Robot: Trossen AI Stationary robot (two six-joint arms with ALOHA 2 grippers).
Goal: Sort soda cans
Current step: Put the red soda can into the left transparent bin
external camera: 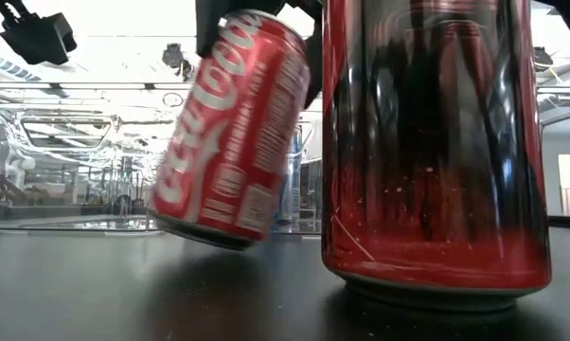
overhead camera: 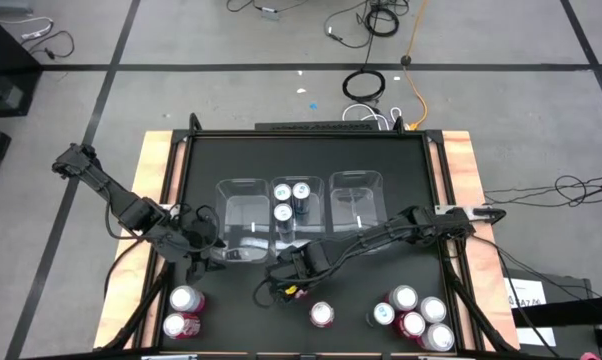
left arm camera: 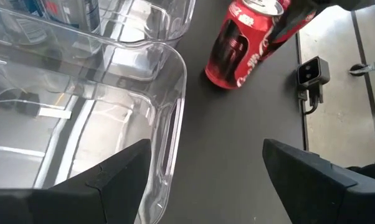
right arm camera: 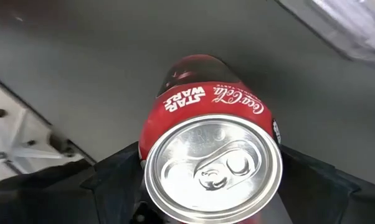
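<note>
The right gripper [right arm camera: 212,193] has a red can [right arm camera: 211,155] between its spread fingers, near the middle of the front half of the table [overhead camera: 211,150]. The can tips to one side, with its low edge just off the black top or barely on it. I cannot tell if the fingers squeeze it tight or are letting go.

I think the step in hand is moving this one red can. Next, the arm needs a firm hold, then a lift over a bin wall, or it sets the can upright.

The left gripper [left arm camera: 203,177] waits with jaws wide apart and empty, at the front corner of the left clear bin [overhead camera: 243,215]. The middle bin [overhead camera: 290,238] has three blue cans [overhead camera: 289,198]. The right bin [overhead camera: 356,205] looks empty.

More cans stand close by: two at the front left corner [overhead camera: 181,312], one silver-topped can [overhead camera: 322,314] at the front edge, and a bunch [overhead camera: 413,316] at the front right. The single can is near and could get bumped.
</note>
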